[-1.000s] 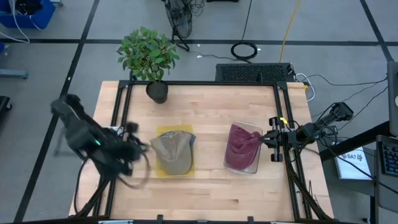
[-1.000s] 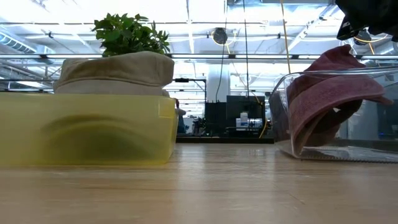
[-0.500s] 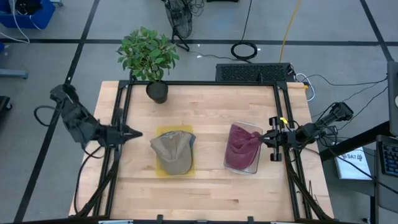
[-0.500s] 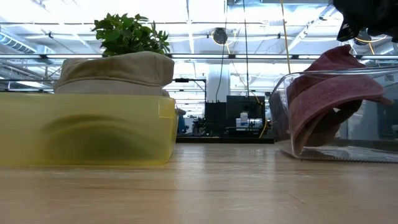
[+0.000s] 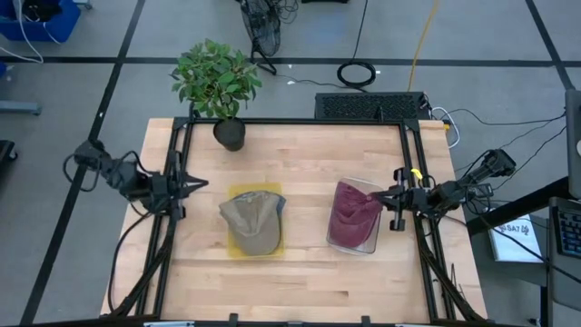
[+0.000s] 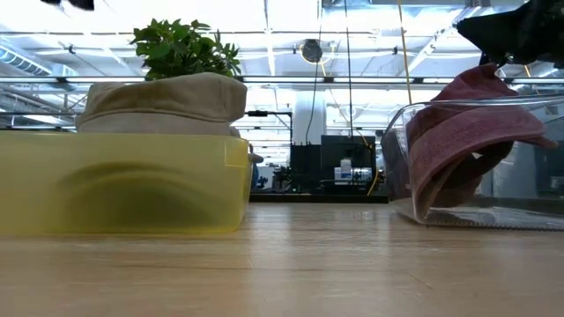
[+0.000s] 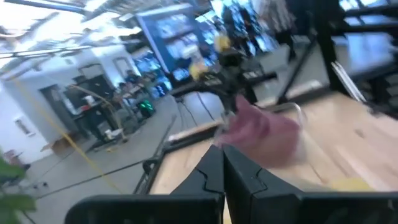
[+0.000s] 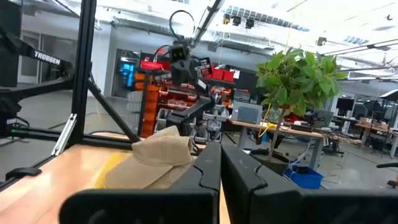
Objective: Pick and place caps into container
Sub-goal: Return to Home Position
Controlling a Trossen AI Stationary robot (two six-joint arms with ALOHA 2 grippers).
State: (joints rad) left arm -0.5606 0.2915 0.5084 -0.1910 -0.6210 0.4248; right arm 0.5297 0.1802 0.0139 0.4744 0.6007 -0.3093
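Left claw: the left gripper (image 5: 192, 185) hangs at the left edge of the table (image 5: 300, 154), over the frame rail. It points right, towards the yellow container (image 5: 233, 252), and stands apart from it.
Left claw opening: in the left wrist view the two dark fingers (image 7: 205, 177) meet along their whole length, with nothing between them.
Right claw: the right gripper (image 5: 376, 195) is at the right side of the table, its tip over the far right corner of the clear container (image 5: 369, 243).
Right claw opening: in the right wrist view the fingers (image 8: 207, 165) are pressed together and hold nothing.
Right claw contact: in the low view it sits just above the highest fold of the maroon cap (image 5: 350, 211). Whether it touches the fabric cannot be told.
Containers: two, the yellow one left of centre and the clear one to its right, well apart.
Khaki caps: one shows, the khaki cap (image 5: 252, 223). It lies on top in the yellow container, with its crown above the rim. Darker shapes show through the yellow wall below it, too dim to count.
Maroon caps: one heap of maroon fabric fills the clear container and rises over its rim. Whether it is one cap or two cannot be told.
Plant: one potted plant (image 5: 216, 77) stands at the far left corner of the table.
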